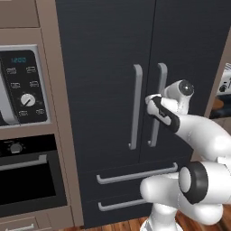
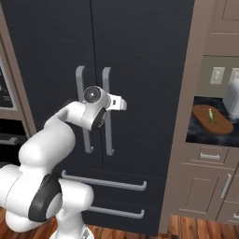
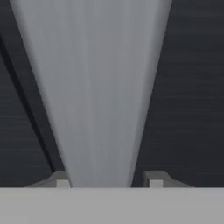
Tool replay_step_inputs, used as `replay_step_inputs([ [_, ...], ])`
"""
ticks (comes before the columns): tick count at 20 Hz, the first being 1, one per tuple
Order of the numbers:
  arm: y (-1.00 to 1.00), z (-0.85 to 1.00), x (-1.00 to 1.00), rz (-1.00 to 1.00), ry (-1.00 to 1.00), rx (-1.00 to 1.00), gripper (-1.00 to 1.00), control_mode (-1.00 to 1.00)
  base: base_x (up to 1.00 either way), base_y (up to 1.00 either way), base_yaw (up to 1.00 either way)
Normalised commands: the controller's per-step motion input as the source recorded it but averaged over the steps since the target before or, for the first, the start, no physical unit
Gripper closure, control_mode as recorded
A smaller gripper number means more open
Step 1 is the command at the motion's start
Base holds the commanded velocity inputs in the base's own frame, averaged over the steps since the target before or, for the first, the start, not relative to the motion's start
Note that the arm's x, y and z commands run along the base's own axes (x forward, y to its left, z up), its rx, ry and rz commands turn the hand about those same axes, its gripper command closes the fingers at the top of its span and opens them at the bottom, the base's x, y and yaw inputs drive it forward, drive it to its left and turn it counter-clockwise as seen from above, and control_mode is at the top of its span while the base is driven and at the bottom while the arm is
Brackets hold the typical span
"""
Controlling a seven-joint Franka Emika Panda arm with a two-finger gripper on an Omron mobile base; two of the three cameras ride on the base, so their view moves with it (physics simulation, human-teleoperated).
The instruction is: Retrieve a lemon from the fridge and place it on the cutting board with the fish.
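**Hand view: fingers on both sides of a fridge handle**

Hand view looks right along a grey bar handle (image 3: 98, 92), with the dark door of the fridge (image 3: 192, 87) behind it. The two fingers (image 3: 151, 180) sit one on each side of the bar, with a gap at the right finger, so the gripper (image 3: 107, 181) is not yet pinching the handle.

From the left base view, the fridge (image 1: 99, 67) is tall and dark, and both doors are shut. Two long grey handles stand side by side in the middle. The gripper (image 1: 151, 103) is at the right door's handle (image 1: 159, 101), about halfway up. Two drawers with grey bars sit below the doors.

From the right base view, the cutting board (image 2: 212, 120) lies on a dark counter well to the right of the fridge. The little fish (image 2: 211, 115) lies on top of the board. A toaster (image 2: 232, 99) stands just beside the board. An oven (image 1: 27, 178) sits to the left of the fridge, with a microwave (image 1: 20, 85) above it.
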Motion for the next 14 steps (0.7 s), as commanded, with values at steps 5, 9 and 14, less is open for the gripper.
replay_step_inputs([
  [5, -0.43, 0.02, -0.36, -0.02, 0.06, 0.02, 1.00, -1.00, 0.00, 0.00, 0.00],
  [9, -0.76, 0.10, -0.96, -0.03, 0.01, 0.08, 1.00, -1.00, 0.00, 0.00, 0.00],
  [14, -1.00, 0.02, -1.00, 0.00, 0.04, 0.20, 1.00, -1.00, 0.00, 0.00, 0.00],
])
